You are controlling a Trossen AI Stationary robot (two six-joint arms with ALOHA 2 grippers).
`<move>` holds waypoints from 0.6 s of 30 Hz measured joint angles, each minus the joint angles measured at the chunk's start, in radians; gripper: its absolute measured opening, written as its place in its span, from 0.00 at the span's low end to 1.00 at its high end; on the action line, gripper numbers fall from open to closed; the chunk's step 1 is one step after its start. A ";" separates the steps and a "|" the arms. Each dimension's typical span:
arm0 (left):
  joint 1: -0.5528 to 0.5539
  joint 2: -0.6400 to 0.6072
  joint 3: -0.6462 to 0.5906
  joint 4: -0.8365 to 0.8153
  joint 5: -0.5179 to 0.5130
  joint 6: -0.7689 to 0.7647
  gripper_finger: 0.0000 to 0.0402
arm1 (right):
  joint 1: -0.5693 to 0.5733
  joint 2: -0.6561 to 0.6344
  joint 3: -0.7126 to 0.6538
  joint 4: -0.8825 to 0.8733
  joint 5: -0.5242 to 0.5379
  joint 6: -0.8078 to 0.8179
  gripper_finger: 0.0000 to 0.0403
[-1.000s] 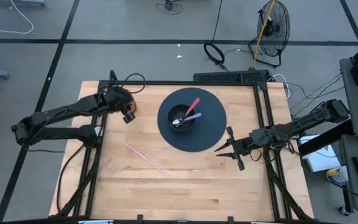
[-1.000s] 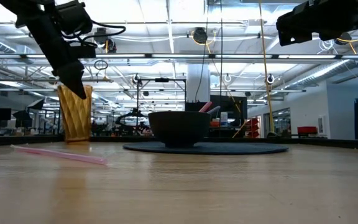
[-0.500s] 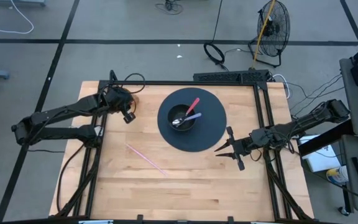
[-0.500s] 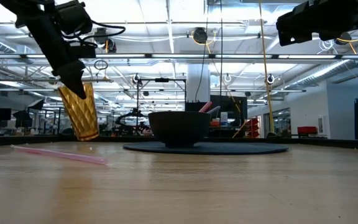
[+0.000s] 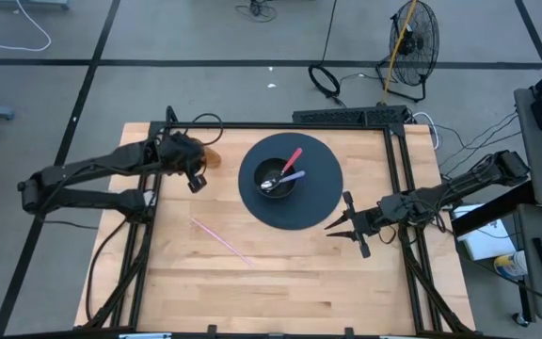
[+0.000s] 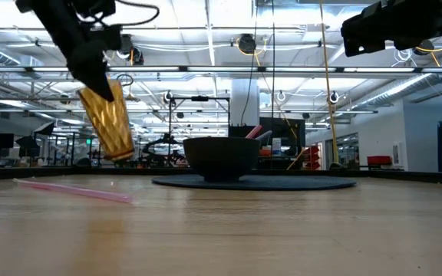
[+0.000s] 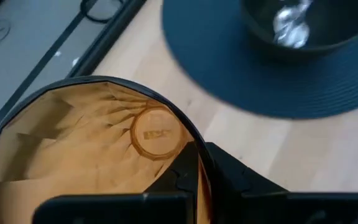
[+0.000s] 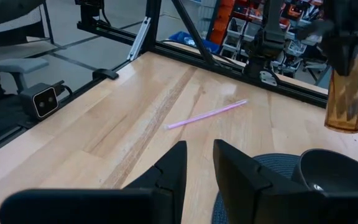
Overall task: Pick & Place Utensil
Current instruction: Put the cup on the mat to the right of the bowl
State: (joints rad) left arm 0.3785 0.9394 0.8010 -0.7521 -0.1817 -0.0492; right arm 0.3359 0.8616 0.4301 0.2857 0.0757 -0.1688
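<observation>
A pink straw (image 5: 220,239) lies flat on the bare wood toward the near-left part of the table (image 5: 280,282), well apart from both arms. To its right, the right gripper (image 5: 344,225) hovers just off the near-right edge of the round dark mat (image 5: 320,193), its 2 fingers spread apart and holding nothing. On the mat sits a black bowl (image 5: 277,181) with 2 utensils inside — a pink-handled utensil (image 5: 293,157) and a pale purple-handled spoon (image 5: 292,175), both leaning out over the rim. Farther back on the left, the left gripper (image 6: 98,80) pinches the rim of an amber ribbed cup (image 6: 107,121), 1 finger inside the wall — the cup is lifted clear of the table and tilted, left of the bowl.
</observation>
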 joint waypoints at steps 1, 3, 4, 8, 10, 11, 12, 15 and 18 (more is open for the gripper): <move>-0.021 0.000 0.013 -0.007 -0.001 -0.011 0.05 | 0.000 0.000 0.000 -0.001 0.000 0.000 0.19; -0.069 0.000 0.037 -0.021 0.001 -0.026 0.03 | 0.000 0.000 0.000 -0.005 0.000 0.000 0.19; -0.093 0.000 0.049 -0.026 0.005 -0.038 0.02 | 0.000 0.000 0.000 -0.007 0.000 0.000 0.19; -0.196 0.000 0.089 -0.029 0.044 -0.063 0.04 | 0.000 0.000 0.000 -0.007 0.000 0.000 0.19; -0.253 0.001 0.103 -0.031 0.052 -0.072 0.06 | 0.000 0.000 0.000 -0.007 0.000 0.000 0.19; -0.283 0.002 0.108 -0.030 0.052 -0.079 0.06 | 0.000 0.000 0.000 -0.007 0.000 0.000 0.19; -0.313 0.002 0.114 -0.029 0.051 -0.085 0.05 | 0.000 0.000 0.000 -0.007 0.000 0.000 0.19; -0.399 0.003 0.120 -0.016 0.051 -0.093 0.02 | 0.000 0.000 0.000 -0.007 0.001 0.000 0.19; -0.482 0.003 0.120 0.035 0.043 -0.095 0.04 | 0.000 0.000 0.000 -0.007 0.001 0.000 0.19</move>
State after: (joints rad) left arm -0.1031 0.9428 0.9215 -0.7172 -0.1383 -0.1441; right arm 0.3357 0.8616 0.4301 0.2787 0.0765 -0.1684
